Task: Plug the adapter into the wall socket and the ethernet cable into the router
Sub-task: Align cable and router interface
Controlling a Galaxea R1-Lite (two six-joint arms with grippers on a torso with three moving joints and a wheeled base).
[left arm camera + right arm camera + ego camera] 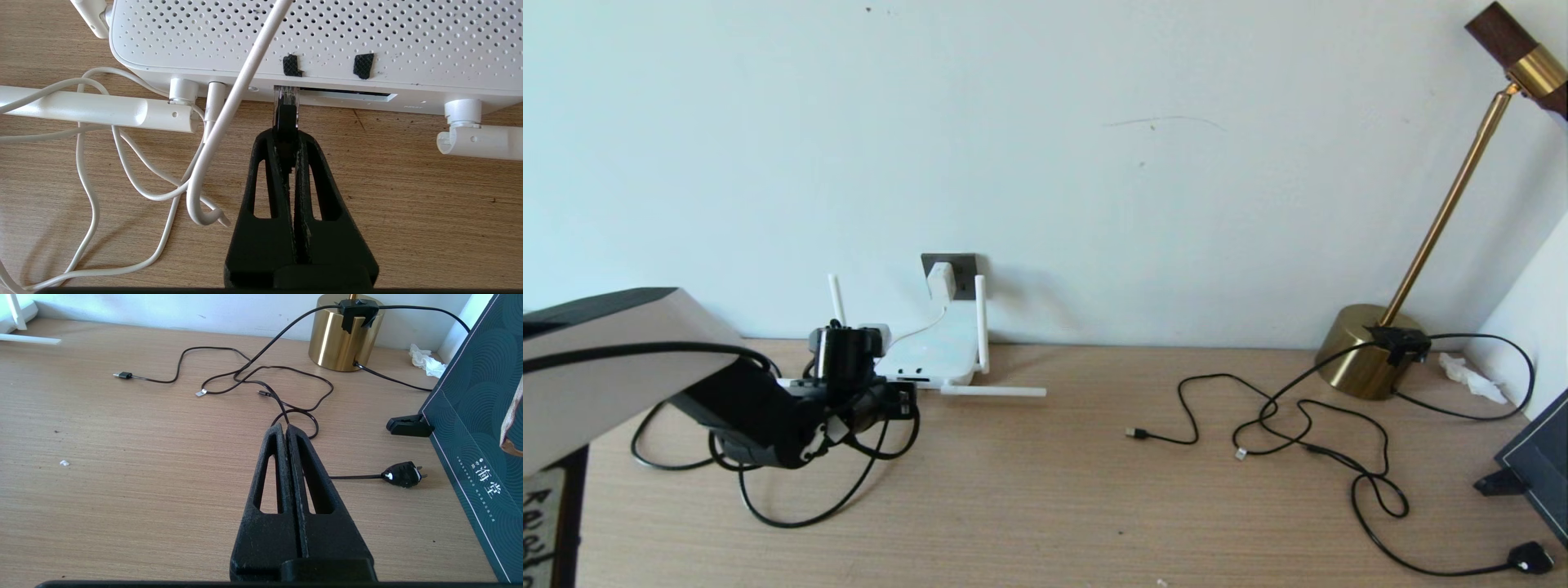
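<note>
The white router lies flat by the wall with its antennas spread. The adapter sits in the dark wall socket, and its thin white cord runs down to the router. My left gripper is at the router's near edge, shut on the ethernet cable. In the left wrist view the gripper holds the connector just behind its clear tip, which is in the left end of the router's port slot. The black cable loops on the table. My right gripper is shut, holds nothing and is outside the head view.
A brass lamp stands at the back right with thin black cables and a black mains plug strewn before it. A dark box leans at the right edge. One antenna lies on the table. White cord coils beside the router.
</note>
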